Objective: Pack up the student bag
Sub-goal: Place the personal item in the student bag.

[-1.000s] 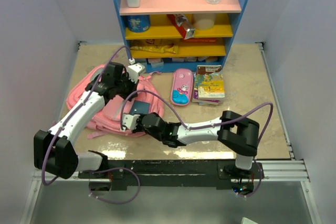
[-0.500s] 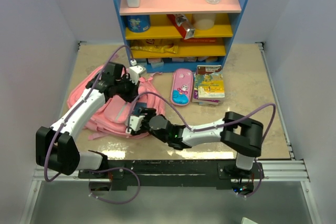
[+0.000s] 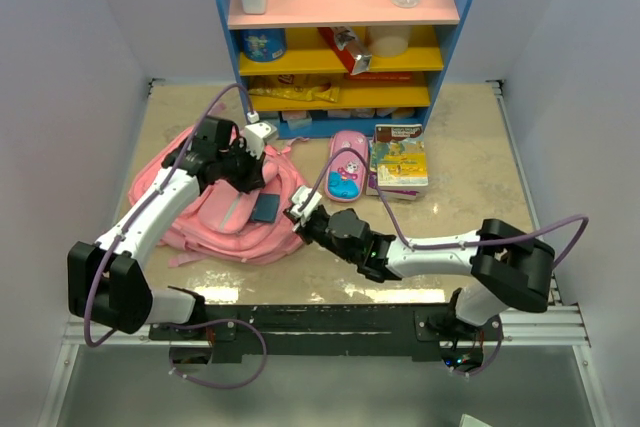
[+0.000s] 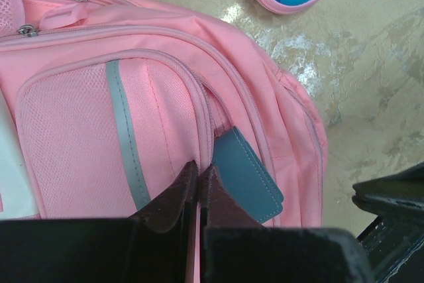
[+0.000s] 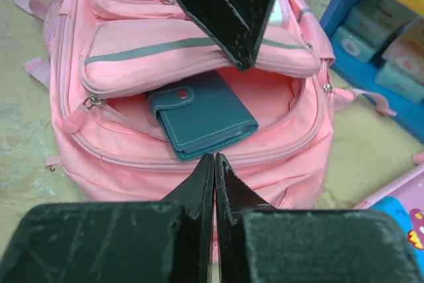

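The student bag [image 3: 215, 232] lies flat on the left part of the table [image 3: 470, 137], its straps toward the left wall and its front pockets facing up. My left arm reaches over it from the near-left corner. My left pincer [image 4: 199, 170] is clenched on the bag. The two fingers are pressed together on the edge of the pocket flap with the grey strip, and a thin line of pink fabric shows between them. Seen from my right wrist, that flap is held up and the zipped compartment beneath it gapes open.

In that opening sits a teal wallet [image 5: 202, 120] with a small red snap. It lies tilted, half under the flap, with one corner poking out toward the bag's right side.

Just right of the bag is my right pincer [image 5: 213, 162]. Its fingers are clenched tight against each other with nothing between them. It points at the open compartment from the bag's right edge, a little apart from the wallet. I cannot tell whether the fingertips brush the fabric.

Farther right on the table lies a pink-and-blue pencil case [image 3: 346, 165], and just beside it is a small stack of books [image 3: 398, 162]. Both are in front of the blue and yellow shelf [image 3: 340, 57] at the back.
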Robot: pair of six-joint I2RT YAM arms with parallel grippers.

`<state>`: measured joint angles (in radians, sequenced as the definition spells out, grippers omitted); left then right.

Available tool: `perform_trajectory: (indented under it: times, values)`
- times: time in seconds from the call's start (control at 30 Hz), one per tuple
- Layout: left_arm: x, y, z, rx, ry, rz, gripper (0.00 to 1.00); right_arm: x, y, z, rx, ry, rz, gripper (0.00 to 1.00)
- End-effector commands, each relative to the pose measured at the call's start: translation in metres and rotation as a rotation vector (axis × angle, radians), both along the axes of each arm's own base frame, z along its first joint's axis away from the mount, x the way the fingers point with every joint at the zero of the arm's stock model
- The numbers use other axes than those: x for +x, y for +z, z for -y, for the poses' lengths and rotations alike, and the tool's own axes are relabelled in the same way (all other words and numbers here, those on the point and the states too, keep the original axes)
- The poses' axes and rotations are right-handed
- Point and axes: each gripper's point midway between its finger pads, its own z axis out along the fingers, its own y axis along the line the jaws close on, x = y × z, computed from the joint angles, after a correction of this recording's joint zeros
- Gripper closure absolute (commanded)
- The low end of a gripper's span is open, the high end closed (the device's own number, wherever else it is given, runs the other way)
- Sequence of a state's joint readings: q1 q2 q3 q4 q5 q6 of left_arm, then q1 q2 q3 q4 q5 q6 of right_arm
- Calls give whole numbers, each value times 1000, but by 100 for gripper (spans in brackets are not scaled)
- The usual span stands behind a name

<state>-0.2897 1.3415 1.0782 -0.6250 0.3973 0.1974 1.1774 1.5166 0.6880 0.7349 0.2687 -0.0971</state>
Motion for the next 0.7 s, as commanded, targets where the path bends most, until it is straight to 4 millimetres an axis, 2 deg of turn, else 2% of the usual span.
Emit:
perform_trajectory:
  times: [0.0,0.17,0.3,0.33,0.4,0.57,0.67]
  values:
    - [18,52,13,-80,-40,161,100,-1,-7,-4,84,34,-121,100]
    - [15,56,17,-100,-56,159,100,3,-12,-19,113,59,-156,100]
    - [13,59,19,-113,-75,159,100,15,-10,-33,143,46,-165,100]
    - [12,60,20,-114,-80,157,100,18,-21,-34,129,35,-181,100]
    - [11,61,21,-122,-91,158,100,23,-19,-39,153,33,-180,100]
    - [5,56,21,-122,-99,144,100,30,-24,-48,172,21,-193,100]
    - [2,50,21,-121,-107,133,100,35,-19,-53,191,15,-186,100]
